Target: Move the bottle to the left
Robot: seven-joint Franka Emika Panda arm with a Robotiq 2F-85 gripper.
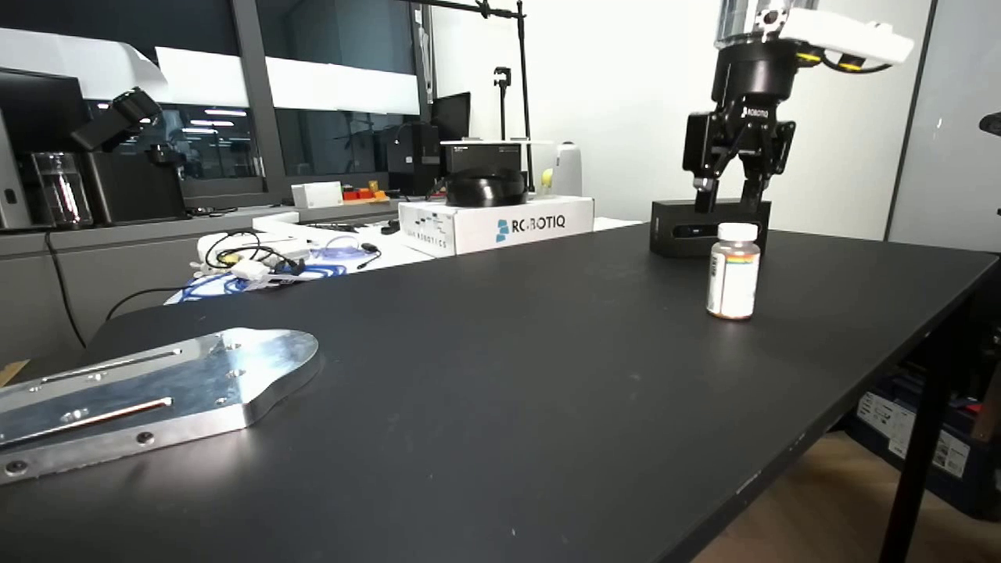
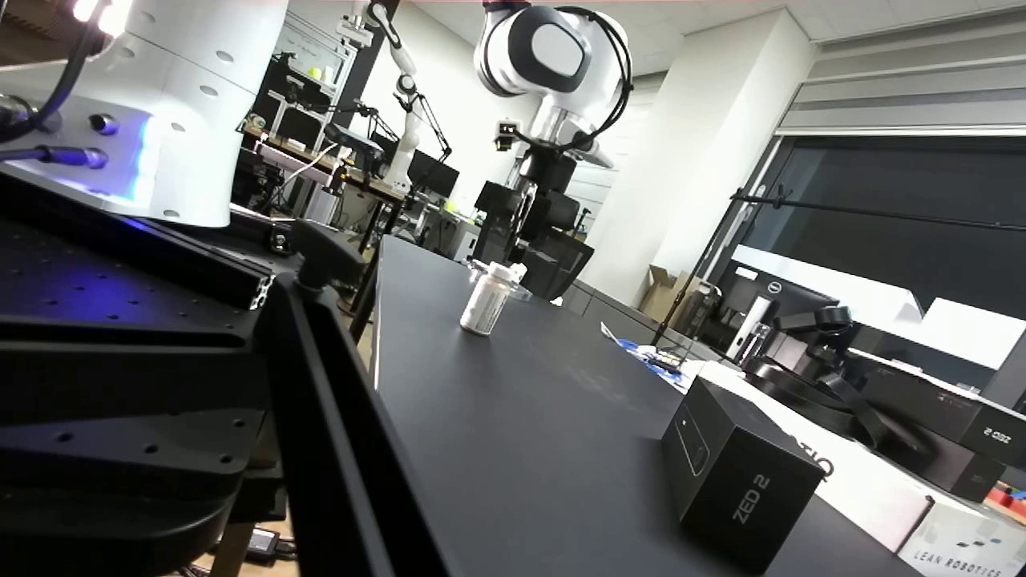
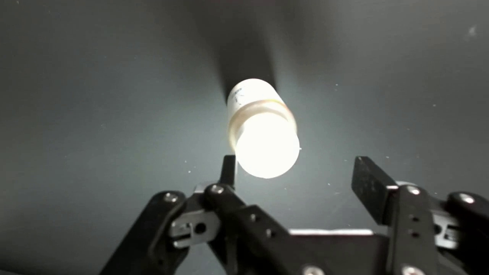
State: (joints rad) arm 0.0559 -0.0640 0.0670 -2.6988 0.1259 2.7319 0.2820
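My pincer [image 1: 729, 199] hangs with its two fingers [image 3: 228, 172] spread wide and nothing held between them. Beneath the tips, the bottle [image 1: 733, 272] stands upright on the counter [image 1: 469, 375]; in an exterior view I make out a gap between its cap [image 1: 737, 231] and the pincer, so I'd call this the approach, with the grasp not yet made. In my wrist view the cap shows off the middle line, nearer the finger at that picture's left, and the base lies ahead of the pincer. I'd want to nudge across and forward before dropping, or that finger could land on the cap and topple the bottle.

It looks like plastic, so I expect it to be light, though how full it is I can't tell. The wall should be fairly stiff with a little give; a gentle squeeze ought to do. The smooth label [image 1: 739, 291] may slide under a loose hold. I'd go for the round body just below the shoulder, one finger each side, rather than the cap, which might twist or slip out. Nothing about it looks fragile; tipping is my bigger worry.
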